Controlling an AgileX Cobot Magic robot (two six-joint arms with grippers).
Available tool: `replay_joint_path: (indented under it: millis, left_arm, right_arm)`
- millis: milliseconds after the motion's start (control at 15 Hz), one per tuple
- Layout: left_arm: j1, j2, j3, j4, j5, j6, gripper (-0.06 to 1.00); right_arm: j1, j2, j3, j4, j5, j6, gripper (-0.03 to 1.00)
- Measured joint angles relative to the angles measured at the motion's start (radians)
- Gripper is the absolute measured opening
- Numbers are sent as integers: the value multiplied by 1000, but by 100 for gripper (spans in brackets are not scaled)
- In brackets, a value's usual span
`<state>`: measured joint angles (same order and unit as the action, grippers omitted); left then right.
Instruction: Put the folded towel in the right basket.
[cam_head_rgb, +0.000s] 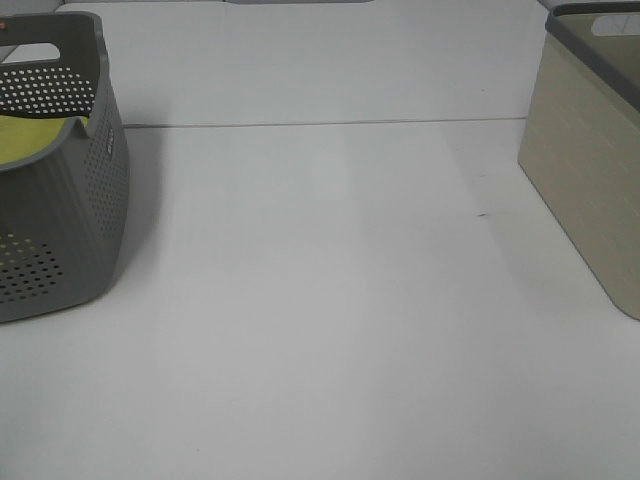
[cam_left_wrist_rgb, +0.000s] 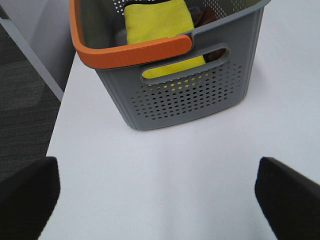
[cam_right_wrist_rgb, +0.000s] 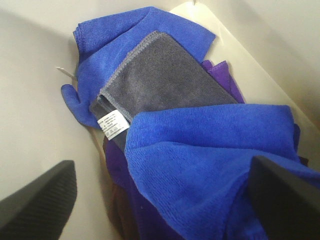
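A folded grey towel (cam_right_wrist_rgb: 165, 80) with a white label lies inside the beige right basket (cam_head_rgb: 590, 170), whose inner wall (cam_right_wrist_rgb: 35, 115) fills the right wrist view. A blue towel (cam_right_wrist_rgb: 210, 155) lies partly over the grey one, and another blue towel (cam_right_wrist_rgb: 115, 45) lies under it. My right gripper (cam_right_wrist_rgb: 162, 197) hangs open and empty over these towels. My left gripper (cam_left_wrist_rgb: 157, 187) is open and empty above the table, in front of the grey perforated left basket (cam_left_wrist_rgb: 190, 95), which holds a folded yellow towel (cam_left_wrist_rgb: 157, 22). Neither gripper shows in the exterior view.
The left basket (cam_head_rgb: 70, 200) has an orange rim (cam_left_wrist_rgb: 135, 52) and stands at the table's left edge, with floor beyond it. A purple towel (cam_right_wrist_rgb: 225, 75) lies under the others in the right basket. White table (cam_head_rgb: 320, 300) stretches between the baskets.
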<state>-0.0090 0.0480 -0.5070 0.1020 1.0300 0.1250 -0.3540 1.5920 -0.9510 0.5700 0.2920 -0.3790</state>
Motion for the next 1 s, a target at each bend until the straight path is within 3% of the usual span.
replay_joint_path:
  millis: [400, 533, 667, 800, 1000]
  left_arm:
    - [0, 0, 0, 0, 0, 0, 99]
    - [0, 0, 0, 0, 0, 0, 99]
    - [0, 0, 0, 0, 0, 0, 99]
    - [0, 0, 0, 0, 0, 0, 99]
    - [0, 0, 0, 0, 0, 0, 99]
  right_arm:
    - [0, -124, 0, 0, 27, 0, 94]
    - [0, -238, 0, -1, 80, 0, 94]
    - [0, -366, 0, 4, 203, -3, 92]
    - [0, -547, 0, 60, 402, -3, 91]
    - [0, -828, 0, 72, 567, -4, 90]
